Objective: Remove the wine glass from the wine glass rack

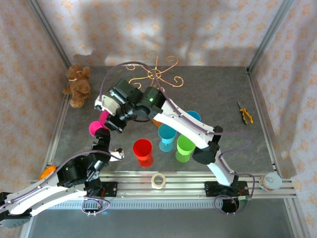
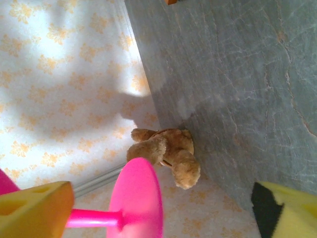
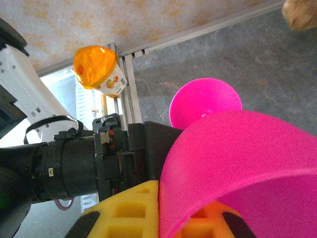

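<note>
The pink wine glass [image 1: 99, 126] hangs sideways above the table's left half, off the copper wire wine glass rack [image 1: 157, 73] at the back. My right gripper [image 1: 111, 115] is shut on the bowl [image 3: 247, 163]; one yellow finger [image 3: 130, 208] presses its outside and the other is inside the bowl. In the left wrist view the glass's round foot [image 2: 136, 198] and stem [image 2: 94, 218] lie between the fingers of my left gripper [image 2: 158, 213]. That gripper stands open, its yellow fingers [image 2: 34, 210] wide apart. In the top view the left gripper [image 1: 102, 138] sits just below the glass.
A brown teddy bear [image 1: 78, 85] sits at the back left corner. Red [image 1: 142, 150], blue [image 1: 167, 136] and green [image 1: 185, 148] cups stand mid-table. A tape roll [image 1: 158, 180] lies on the front rail. Yellow pliers [image 1: 244, 113] lie at right. An orange cup [image 3: 96, 69] is by the left rail.
</note>
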Robot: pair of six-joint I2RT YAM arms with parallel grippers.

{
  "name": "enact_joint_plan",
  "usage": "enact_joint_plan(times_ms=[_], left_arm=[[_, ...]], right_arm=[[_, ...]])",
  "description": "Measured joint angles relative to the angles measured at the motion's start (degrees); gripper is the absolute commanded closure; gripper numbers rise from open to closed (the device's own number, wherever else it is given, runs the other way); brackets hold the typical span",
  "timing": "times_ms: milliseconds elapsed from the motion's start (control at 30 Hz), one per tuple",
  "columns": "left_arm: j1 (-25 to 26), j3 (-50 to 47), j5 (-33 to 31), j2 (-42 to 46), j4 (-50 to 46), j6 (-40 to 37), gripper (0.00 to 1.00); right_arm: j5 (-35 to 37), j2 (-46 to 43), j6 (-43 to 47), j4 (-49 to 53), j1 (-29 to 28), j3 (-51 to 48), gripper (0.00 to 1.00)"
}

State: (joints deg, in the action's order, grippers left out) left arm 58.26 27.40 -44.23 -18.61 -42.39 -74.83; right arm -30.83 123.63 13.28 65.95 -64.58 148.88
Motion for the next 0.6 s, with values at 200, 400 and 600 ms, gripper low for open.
enact_joint_plan(times_ms=[200, 400, 600], left_arm=[[0.2, -0.5, 0.0, 2.2, 0.2, 1.3, 0.01], [0.2, -0.5, -1.3, 4.9, 0.1, 3.3, 0.01], [0.2, -0.5, -1.6, 9.8, -2.7, 7.2, 0.01]], right_arm=[[1.8, -0.2, -1.4, -0.6, -0.4, -0.1, 1.00], [7.6, -0.2, -3.5, 0.7, -1.0, -0.6, 1.00], [13.0, -0.2, -6.0, 0.7, -0.9, -1.0, 1.00]])
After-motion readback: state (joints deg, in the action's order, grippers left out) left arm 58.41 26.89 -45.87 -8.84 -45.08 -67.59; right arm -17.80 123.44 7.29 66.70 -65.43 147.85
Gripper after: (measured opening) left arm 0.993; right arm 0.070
